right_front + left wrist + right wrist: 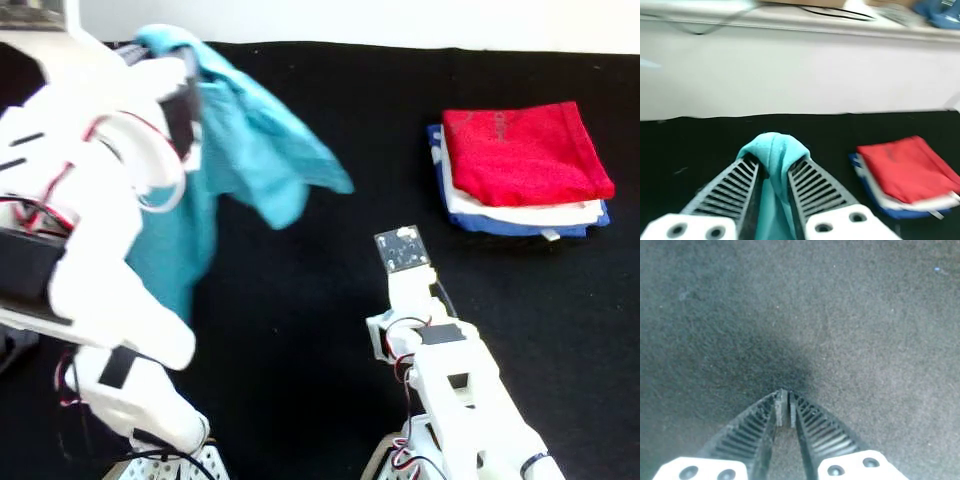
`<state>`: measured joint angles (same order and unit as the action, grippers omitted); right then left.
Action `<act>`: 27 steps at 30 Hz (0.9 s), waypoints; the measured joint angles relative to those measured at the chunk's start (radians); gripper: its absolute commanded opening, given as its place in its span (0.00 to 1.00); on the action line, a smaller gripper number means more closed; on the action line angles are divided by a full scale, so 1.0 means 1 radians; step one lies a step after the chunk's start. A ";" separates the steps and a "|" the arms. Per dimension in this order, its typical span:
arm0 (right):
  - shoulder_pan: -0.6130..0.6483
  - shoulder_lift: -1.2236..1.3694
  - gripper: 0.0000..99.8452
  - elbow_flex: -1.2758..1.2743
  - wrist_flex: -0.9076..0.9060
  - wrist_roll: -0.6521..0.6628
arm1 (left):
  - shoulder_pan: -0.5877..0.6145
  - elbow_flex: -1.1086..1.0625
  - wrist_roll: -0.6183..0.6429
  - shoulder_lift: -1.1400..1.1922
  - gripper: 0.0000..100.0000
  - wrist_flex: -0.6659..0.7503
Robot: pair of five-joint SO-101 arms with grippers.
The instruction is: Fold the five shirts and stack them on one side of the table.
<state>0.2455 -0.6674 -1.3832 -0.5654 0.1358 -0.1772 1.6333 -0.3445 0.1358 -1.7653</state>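
Note:
A turquoise shirt (pixel 250 150) hangs in the air over the table's left side, pinched at its top by my left gripper (pixel 774 159), which is shut on a bunch of the cloth (pixel 772 150). At the far right of the black table lies a stack of folded shirts, red (pixel 522 152) on top, white (pixel 530 213) under it and blue (pixel 515 227) at the bottom; the stack (pixel 905 170) also shows in the left wrist view. My right gripper (pixel 783 407) is shut with nothing in it, pointing down close to the black cloth near the table's middle (pixel 400 250).
The black table cover (pixel 330 330) lies bare between the hanging shirt and the stack. A white wall (pixel 800 75) runs behind the table's far edge. The left arm's white body (pixel 70 230) rises high at the front left.

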 measured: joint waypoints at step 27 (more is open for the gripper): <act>0.000 0.003 0.03 0.000 0.008 0.000 | 0.841 -1.112 -0.002 0.301 0.01 0.140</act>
<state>0.2455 -0.6644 -1.3832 -0.5577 0.1358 0.6636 0.5209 -0.3460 0.4365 -1.6256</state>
